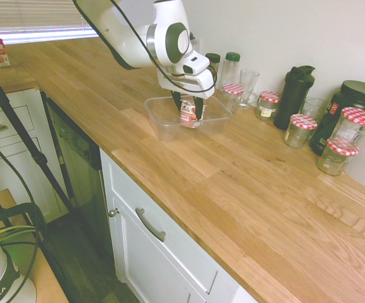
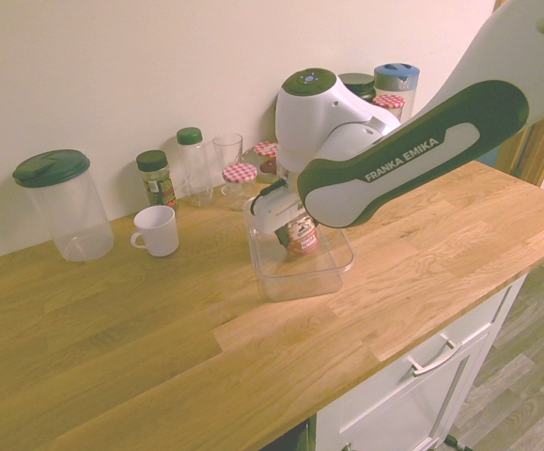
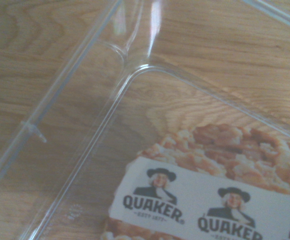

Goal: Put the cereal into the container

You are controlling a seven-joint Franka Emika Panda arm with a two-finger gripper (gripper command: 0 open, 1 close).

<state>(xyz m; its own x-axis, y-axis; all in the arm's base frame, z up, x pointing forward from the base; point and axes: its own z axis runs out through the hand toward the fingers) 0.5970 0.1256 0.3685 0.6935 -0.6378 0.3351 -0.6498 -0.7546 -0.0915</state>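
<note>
Inside clear rectangular plastic (image 1: pixel 166 131), foil-lidded cup (image 1: pixel 189 113).

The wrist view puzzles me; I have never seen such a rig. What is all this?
The machine is one white robot arm. Two pictures look from opposite sides of the wooden counter; the wrist view looks down from the arm's end, so the cereal cup fills one corner with its printed lid. The pincer holds that cup inside the clear container. Glass jars and a white mug stand nearby.
</note>
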